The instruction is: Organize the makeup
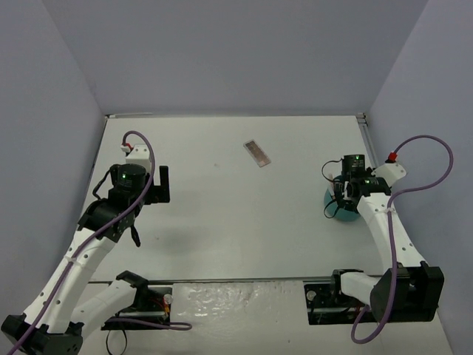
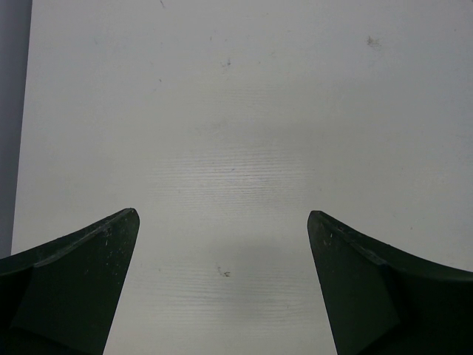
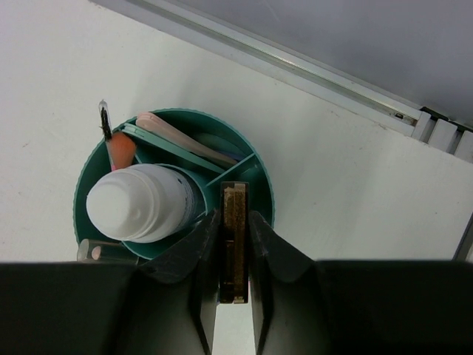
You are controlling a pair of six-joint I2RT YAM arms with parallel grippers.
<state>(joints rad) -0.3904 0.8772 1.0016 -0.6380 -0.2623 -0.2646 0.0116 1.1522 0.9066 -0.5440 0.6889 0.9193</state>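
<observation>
In the right wrist view, my right gripper (image 3: 234, 216) is shut on a flat brown palette (image 3: 235, 251), held on edge over the right-hand compartment of the round teal tub (image 3: 262, 177). The tub's middle holds a white bottle (image 3: 140, 203). A far compartment has pink sticks (image 3: 177, 137), and an orange-pink stick with a black tip (image 3: 118, 148) stands at the left. From above, the right gripper (image 1: 341, 194) hides most of the tub (image 1: 346, 214). A second palette (image 1: 257, 153) lies flat on the table further back. My left gripper (image 1: 161, 185) hangs open over bare table (image 2: 223, 222).
A metal rail (image 3: 295, 63) runs along the table's right edge beside the tub. Grey walls close in the table on three sides. A small clear item (image 3: 92, 251) shows at the tub's near left rim.
</observation>
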